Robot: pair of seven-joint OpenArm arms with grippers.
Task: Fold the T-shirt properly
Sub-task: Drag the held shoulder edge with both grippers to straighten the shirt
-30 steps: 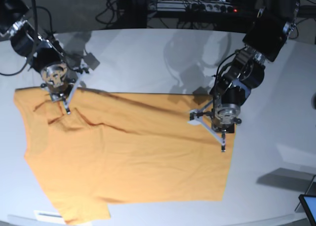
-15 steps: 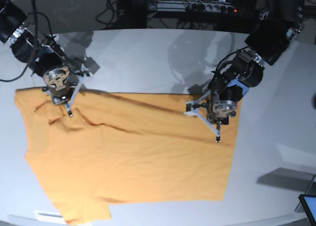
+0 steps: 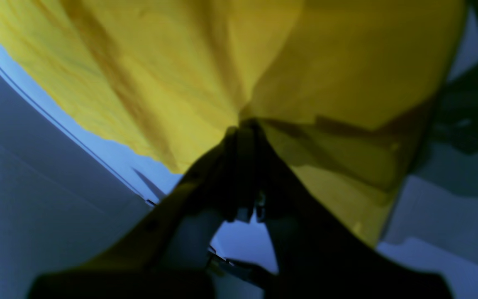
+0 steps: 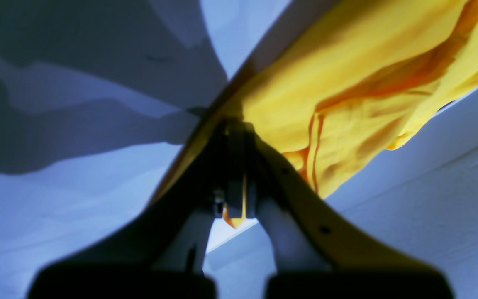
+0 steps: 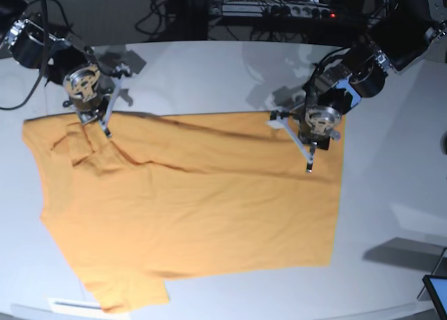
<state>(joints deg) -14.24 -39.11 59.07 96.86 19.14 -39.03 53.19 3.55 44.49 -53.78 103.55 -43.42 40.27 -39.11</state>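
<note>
The orange-yellow T-shirt [image 5: 195, 208] lies spread on the white table [image 5: 209, 75], one sleeve toward the near left corner. My left gripper [image 5: 309, 168] is at the shirt's far right edge, shut on the cloth. In the left wrist view the left gripper [image 3: 245, 126] has its jaws pinched together on a gathered bit of T-shirt [image 3: 181, 62]. My right gripper [image 5: 107, 133] is at the far left edge, near the other sleeve. The right wrist view shows the right gripper [image 4: 235, 126] shut on the T-shirt [image 4: 347, 83], with a sliver of cloth between its fingers.
Cables and a power strip [image 5: 279, 12] run behind the table's far edge. A dark screen corner [image 5: 436, 292] stands at the near right. A white label [image 5: 70, 304] lies at the table's front edge by the sleeve.
Both grippers have moved toward the far side of the table, still shut on the cloth. The shirt's far edge has been dragged back with them and pulled straighter.
</note>
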